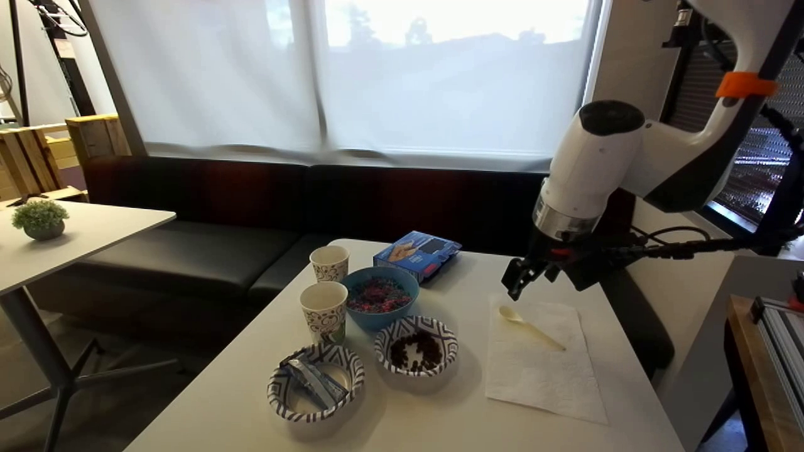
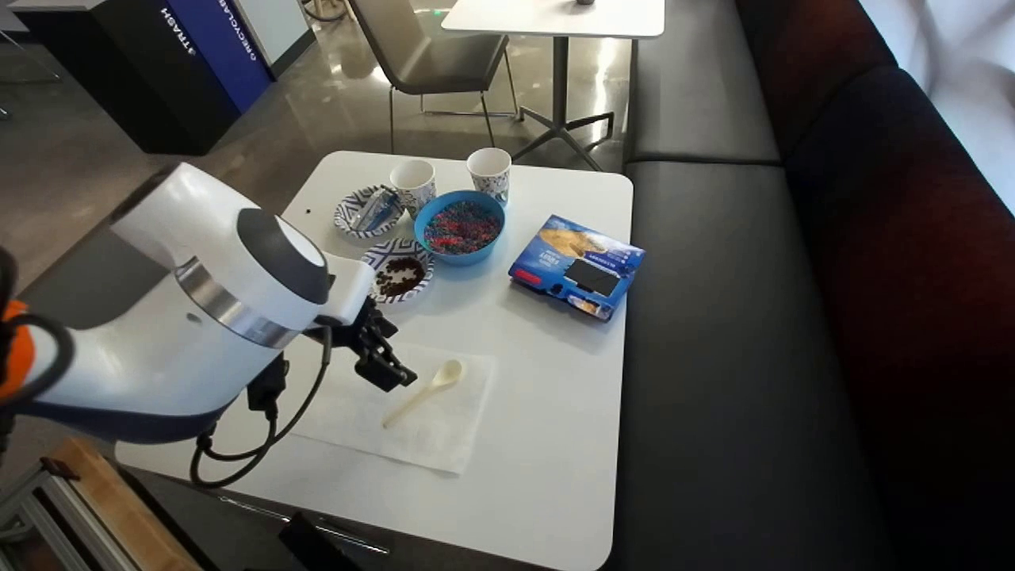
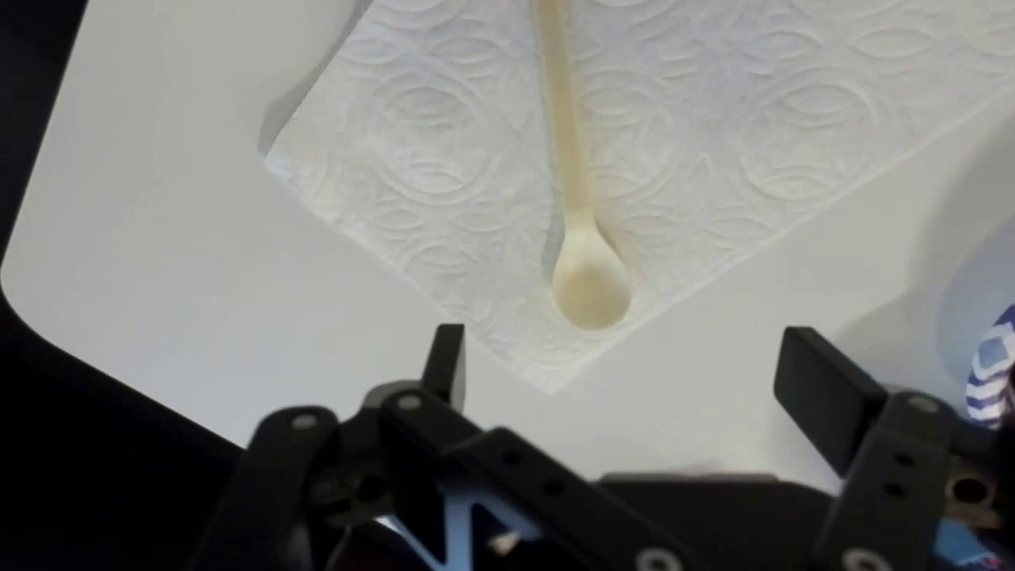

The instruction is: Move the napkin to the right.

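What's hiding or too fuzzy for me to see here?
Napkin: in an exterior view, partly hidden behind the end effector.
Spoon: in the wrist view, handle end cut off by the top edge.
Patterned bowl: in the wrist view, mostly cut off by the right edge.
Blue box: in an exterior view, small lettering too blurred.

The napkin (image 1: 540, 371) (white, embossed) lies spread on the tabletop (image 1: 468, 294).

White table (image 1: 433, 427), as I view it remotely, bearing napkin (image 1: 540, 380), blue bowl (image 1: 377, 321), two patterned bowls (image 1: 448, 348), two cups (image 1: 325, 317) and blue box (image 1: 418, 253).
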`<state>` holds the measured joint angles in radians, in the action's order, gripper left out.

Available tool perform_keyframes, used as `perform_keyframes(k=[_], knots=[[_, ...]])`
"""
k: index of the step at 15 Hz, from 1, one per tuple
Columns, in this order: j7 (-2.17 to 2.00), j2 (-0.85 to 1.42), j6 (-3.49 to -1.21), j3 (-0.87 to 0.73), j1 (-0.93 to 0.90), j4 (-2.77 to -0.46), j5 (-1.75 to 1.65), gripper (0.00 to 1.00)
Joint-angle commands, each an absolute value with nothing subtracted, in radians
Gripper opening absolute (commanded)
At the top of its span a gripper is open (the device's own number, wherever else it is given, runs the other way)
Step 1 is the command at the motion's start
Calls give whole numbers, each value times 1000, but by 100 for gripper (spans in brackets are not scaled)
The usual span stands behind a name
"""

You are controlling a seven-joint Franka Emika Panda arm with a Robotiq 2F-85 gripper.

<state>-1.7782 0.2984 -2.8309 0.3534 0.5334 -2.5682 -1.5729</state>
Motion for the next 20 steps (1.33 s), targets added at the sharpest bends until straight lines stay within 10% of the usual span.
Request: perform_keyframes(k=[1, 20], knots=[[-1881, 480, -2789, 327, 517, -2470, -1680, 100], [-1863, 741, -2873, 249, 564, -2292, -1775, 100]])
